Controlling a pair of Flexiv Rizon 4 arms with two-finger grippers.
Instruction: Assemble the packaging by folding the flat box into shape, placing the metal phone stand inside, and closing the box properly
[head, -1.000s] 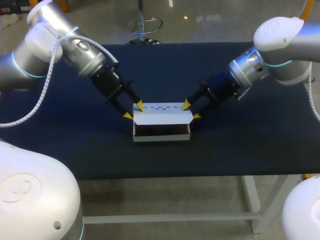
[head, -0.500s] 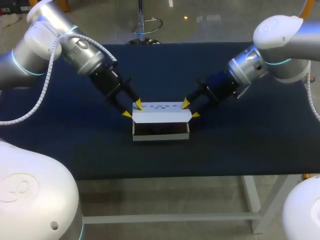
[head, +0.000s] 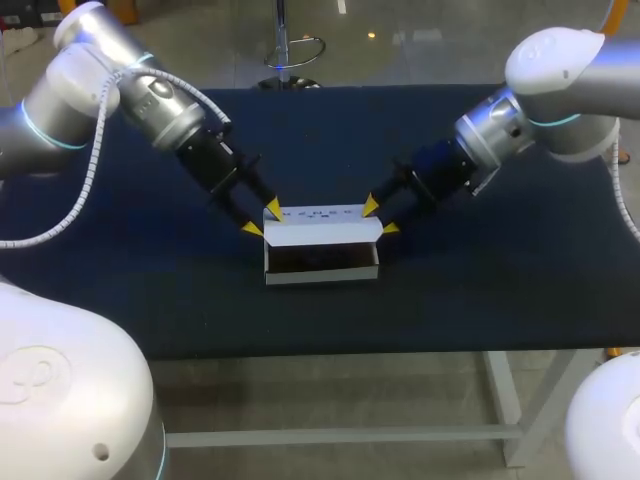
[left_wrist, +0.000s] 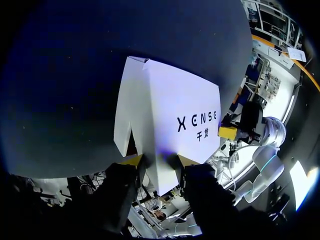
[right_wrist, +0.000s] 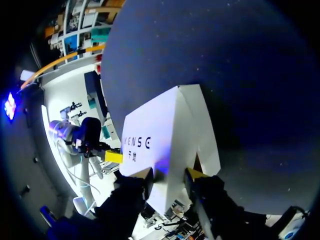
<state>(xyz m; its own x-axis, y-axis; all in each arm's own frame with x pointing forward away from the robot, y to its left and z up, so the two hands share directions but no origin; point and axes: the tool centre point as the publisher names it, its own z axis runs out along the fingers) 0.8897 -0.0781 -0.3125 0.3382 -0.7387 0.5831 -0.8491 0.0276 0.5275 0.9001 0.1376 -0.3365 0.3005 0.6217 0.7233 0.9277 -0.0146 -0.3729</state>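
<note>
Box (head: 322, 272) sits at the centre of the tabletop (head: 480, 300), already folded into shape, long axis 9-3 o'clock in the head view. Lid (head: 325, 228) is up, hinged on the 12 o'clock wall, with the opening showing toward 6 o'clock. The interior reads dark, so I can't tell if the phone stand is in there.

Left tool (head: 262, 220) is at the lid's 9 o'clock end and right tool (head: 379, 217) at its 3 o'clock end. Each has 2 fingers astride the lid's fold line, 1 on the 12 o'clock side and 1 on the 6 o'clock side. In both wrist views card fills the gap from tip to tip, so I read both tools as clamped on the lid, with fingers set fairly wide, not pinched flat.

My read on why:
- Mirrored grips at both ends keep the lid square and stop it skewing.
- Holding at the fold gives control of the front part of the lid, which likely has to tuck behind the 6 o'clock wall.
- Looks like the closing step, with the lid not yet down.

Risk: nothing pins the box body. It is light card and could slide or tip toward 6 o'clock if the 2 arms pull unevenly.
</note>
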